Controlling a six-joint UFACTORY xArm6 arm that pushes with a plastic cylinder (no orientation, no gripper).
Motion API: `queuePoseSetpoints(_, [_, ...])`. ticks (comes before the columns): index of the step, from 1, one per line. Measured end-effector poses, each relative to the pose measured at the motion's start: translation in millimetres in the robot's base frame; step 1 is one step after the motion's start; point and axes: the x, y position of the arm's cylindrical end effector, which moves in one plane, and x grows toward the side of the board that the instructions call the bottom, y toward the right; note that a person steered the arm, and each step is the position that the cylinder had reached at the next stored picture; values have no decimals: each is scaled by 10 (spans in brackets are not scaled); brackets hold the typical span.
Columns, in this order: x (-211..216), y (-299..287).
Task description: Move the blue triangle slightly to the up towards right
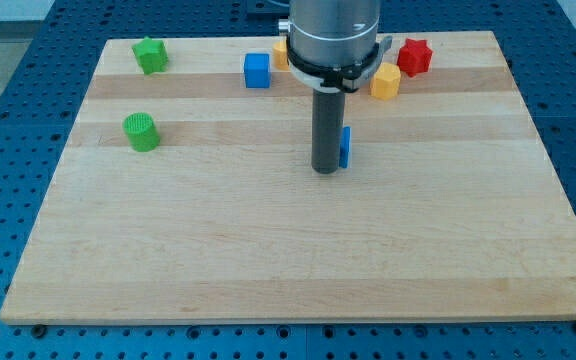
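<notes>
The blue triangle [345, 146] lies near the middle of the wooden board [268, 260]; only its right sliver shows, the rest is hidden behind my rod. My tip [326, 171] rests on the board right at the triangle's left side, touching or nearly touching it. The arm's grey body hangs over the board's top middle.
A blue cube [257, 70] sits at the top, left of the arm. A yellow block [385, 81] and a red star [414, 56] lie at the top right. Another yellow block [280, 53] peeks out beside the arm. A green star [150, 55] and a green cylinder [141, 131] lie at the left.
</notes>
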Motion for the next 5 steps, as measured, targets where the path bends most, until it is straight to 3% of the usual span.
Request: queuePoseSetpoints(5, [-573,203])
